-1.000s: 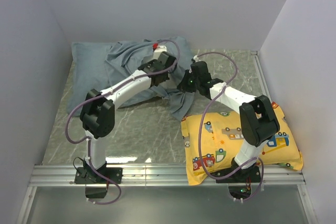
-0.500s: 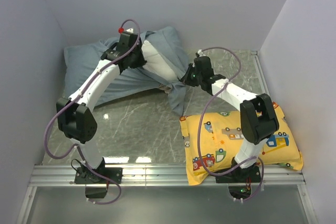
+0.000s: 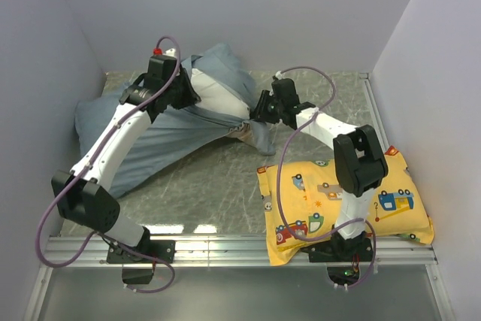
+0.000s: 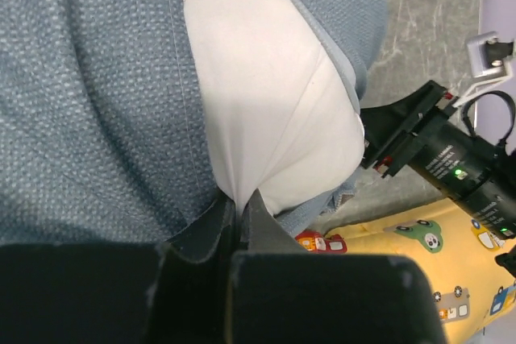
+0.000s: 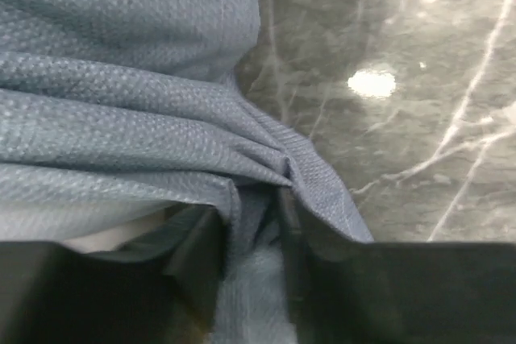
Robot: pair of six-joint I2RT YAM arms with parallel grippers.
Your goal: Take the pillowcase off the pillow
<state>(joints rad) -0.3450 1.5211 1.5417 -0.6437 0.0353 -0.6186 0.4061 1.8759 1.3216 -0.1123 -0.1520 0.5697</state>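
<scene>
The left tool [image 4: 239,204] is closed narrow, with a pinch of the pillow's white cloth caught between its fingers. The pillow [image 3: 219,95] bulges out bare at the far middle of the tabletop [image 3: 218,186], its label just showing at the top of the left wrist view. The right tool [image 5: 256,209] is partly open and opening, on a bunched fold of the pillowcase [image 3: 128,140] at its right-hand hem, low against the marble.

The bare white end sits between the two tools, the left one just to its left and the right one just to its right. The rest of the blue-grey cover runs away from there towards the near left, so its long axis slants from far right to near left, and most of the pillow looks to be inside it yet. To my eye the pillow has to leave through the opening at the far right end, so the two grips must part along that slant. The left arm is nearer the cover's bulk. The yellow pillow [image 3: 346,204] lies near right, apart.
</scene>
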